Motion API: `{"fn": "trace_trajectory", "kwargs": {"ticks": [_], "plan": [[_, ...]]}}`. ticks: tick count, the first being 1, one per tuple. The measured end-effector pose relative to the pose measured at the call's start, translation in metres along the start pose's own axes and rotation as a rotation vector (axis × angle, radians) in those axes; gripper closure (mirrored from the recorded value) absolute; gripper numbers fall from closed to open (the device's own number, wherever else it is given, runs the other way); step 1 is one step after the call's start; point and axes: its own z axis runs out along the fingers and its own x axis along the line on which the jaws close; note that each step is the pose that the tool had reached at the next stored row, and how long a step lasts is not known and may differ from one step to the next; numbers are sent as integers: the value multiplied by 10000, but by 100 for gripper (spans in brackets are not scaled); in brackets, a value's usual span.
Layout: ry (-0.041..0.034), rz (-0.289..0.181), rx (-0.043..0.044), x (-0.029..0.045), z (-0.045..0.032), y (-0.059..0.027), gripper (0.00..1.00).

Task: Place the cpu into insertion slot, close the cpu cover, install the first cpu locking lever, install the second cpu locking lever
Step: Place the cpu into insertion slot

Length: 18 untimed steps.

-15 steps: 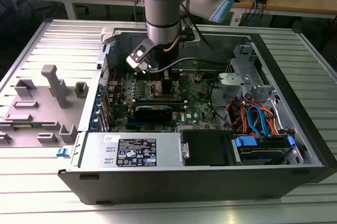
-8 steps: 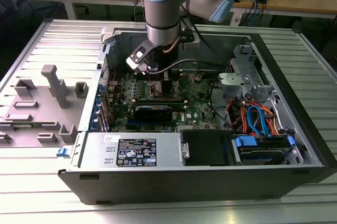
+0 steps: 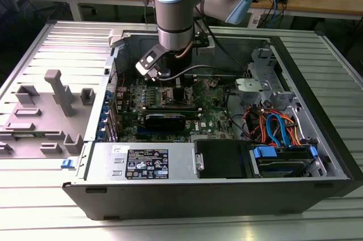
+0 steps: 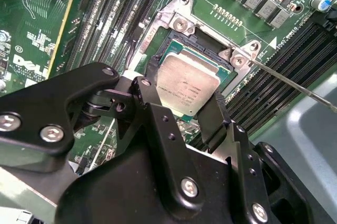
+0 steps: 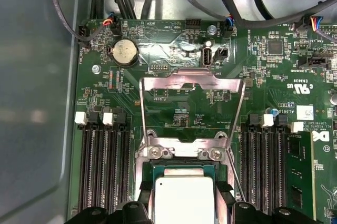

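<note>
Inside the open computer case [image 3: 227, 195] on the table [image 3: 34, 212], I see the arm reaching straight down to the green motherboard [image 3: 210, 116], with the tool [image 3: 170, 79] over the socket area. In both wrist views the tool [image 4: 181, 99] [image 5: 181, 205] has its two black fingers [image 4: 150, 89] pressed against opposite edges of the cpu [image 4: 187, 84] [image 5: 181, 195], pinching it. The cpu sits within the silvery rim of the insertion slot [image 4: 205, 38], metal top facing up. I cannot tell whether it is fully seated or just above the contacts. In the first wrist view the cpu cover [image 5: 192, 80] is swung open, lying back over the board away from the slot. In the second wrist view a thin locking lever [image 4: 295, 84] stands unlatched, angled out from the slot's corner.
</note>
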Motion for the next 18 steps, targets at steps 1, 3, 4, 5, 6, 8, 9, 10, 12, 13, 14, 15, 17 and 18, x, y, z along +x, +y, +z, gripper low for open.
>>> {"fn": "trace_trajectory", "kwargs": {"ticks": [1, 3, 4, 5, 6, 8, 9, 10, 12, 13, 14, 15, 17, 18], "plan": [[-2, 30, 0, 0, 5, 0, 46], [-5, 72, -1, 0, 11, 0, 46], [-8, 101, 0, 0, 14, -1, 46], [-11, 123, 0, 0, 16, -1, 46], [-14, 149, 1, 0, 18, -1, 46], [-16, 206, 0, -1, 24, -2, 46], [-18, 211, 1, -2, 25, -3, 46], [-19, 213, 1, -3, 27, -3, 46], [-20, 216, 1, -3, 32, -3, 46], [-21, 217, 2, -3, 33, -3, 46], [-21, 219, 1, -3, 36, -3, 46], [-19, 219, 0, -3, 38, -3, 46], [-18, 219, 2, -3, 38, -3, 46], [-18, 219, 13, -3, 42, -3, 46]]}}
